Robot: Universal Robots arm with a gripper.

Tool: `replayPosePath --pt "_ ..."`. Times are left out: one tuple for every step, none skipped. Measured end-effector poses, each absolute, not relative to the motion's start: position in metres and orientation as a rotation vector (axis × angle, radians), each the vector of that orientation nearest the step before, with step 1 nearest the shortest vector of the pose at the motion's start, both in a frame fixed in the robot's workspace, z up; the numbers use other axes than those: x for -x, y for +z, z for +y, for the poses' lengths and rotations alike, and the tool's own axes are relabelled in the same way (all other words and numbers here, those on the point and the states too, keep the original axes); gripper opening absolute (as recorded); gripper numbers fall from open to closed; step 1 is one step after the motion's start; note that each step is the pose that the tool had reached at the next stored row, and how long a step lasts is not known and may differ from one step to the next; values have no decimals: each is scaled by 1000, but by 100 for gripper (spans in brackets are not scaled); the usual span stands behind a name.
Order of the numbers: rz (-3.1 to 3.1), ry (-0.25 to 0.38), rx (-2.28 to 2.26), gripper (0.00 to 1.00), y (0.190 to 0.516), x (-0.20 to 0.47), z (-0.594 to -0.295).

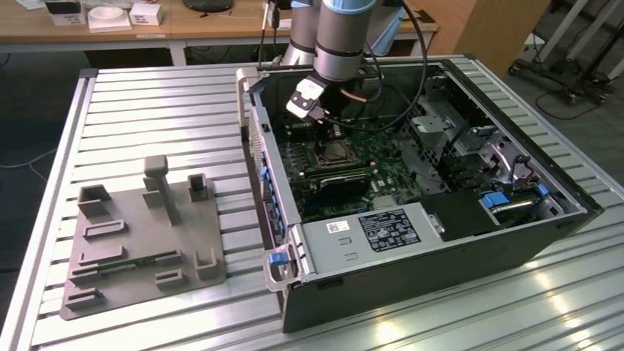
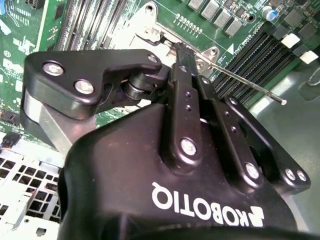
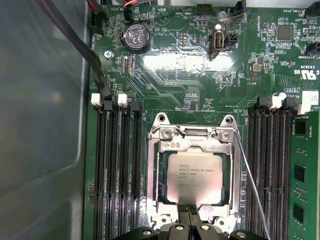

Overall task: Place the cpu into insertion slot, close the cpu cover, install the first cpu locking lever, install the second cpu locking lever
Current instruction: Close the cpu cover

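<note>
We saw the cpu [image 3: 195, 177] sitting under the lowered cover [image 3: 192, 134]. The gripper [image 3: 188, 214] was closed, tips at the cover's edge. One lever [image 3: 251, 187] stuck out unlatched.

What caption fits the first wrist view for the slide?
First wrist view: cpu seated under the lowered cpu cover, gripper at the cover's edge, one locking lever standing free.

A robotics lab: a ribbed aluminium surface [image 1: 156, 102] carries an opened black computer case [image 1: 439, 270] and a grey plastic fixture plate [image 1: 137, 256], with a cluttered wooden desk [image 1: 195, 25] and loose black floor cables [image 1: 571, 102] behind.
</note>
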State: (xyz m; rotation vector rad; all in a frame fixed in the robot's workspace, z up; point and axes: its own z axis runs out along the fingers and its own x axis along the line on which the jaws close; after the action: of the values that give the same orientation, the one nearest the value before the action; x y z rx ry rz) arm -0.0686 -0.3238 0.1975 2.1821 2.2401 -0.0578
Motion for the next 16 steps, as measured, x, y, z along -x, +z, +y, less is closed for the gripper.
replayPosePath --pt "2240 -57 -2182 10 198 69 -324" --pt "2240 -56 -2182 10 198 69 -324" --pt "2240 -54 -2182 10 199 69 -324" --pt "2240 -52 -2182 10 200 68 -323" --pt "2239 -54 -2181 10 201 68 -324" --pt "2239 -55 -2181 10 203 69 -324" --pt "2238 -53 -2181 10 204 69 -324" --pt "2238 -53 -2180 10 205 69 -324" --pt "2237 -52 -2180 10 206 69 -324" --pt "2237 -51 -2179 10 206 69 -324" --pt "2236 -49 -2179 10 206 69 -324" --pt "2236 -47 -2178 10 206 69 -324" --pt "2235 -46 -2178 10 206 69 -324" --pt "2234 -45 -2177 10 207 69 -324" --pt "2234 -43 -2176 10 207 69 -324" --pt "2233 -43 -2176 10 207 68 -324"
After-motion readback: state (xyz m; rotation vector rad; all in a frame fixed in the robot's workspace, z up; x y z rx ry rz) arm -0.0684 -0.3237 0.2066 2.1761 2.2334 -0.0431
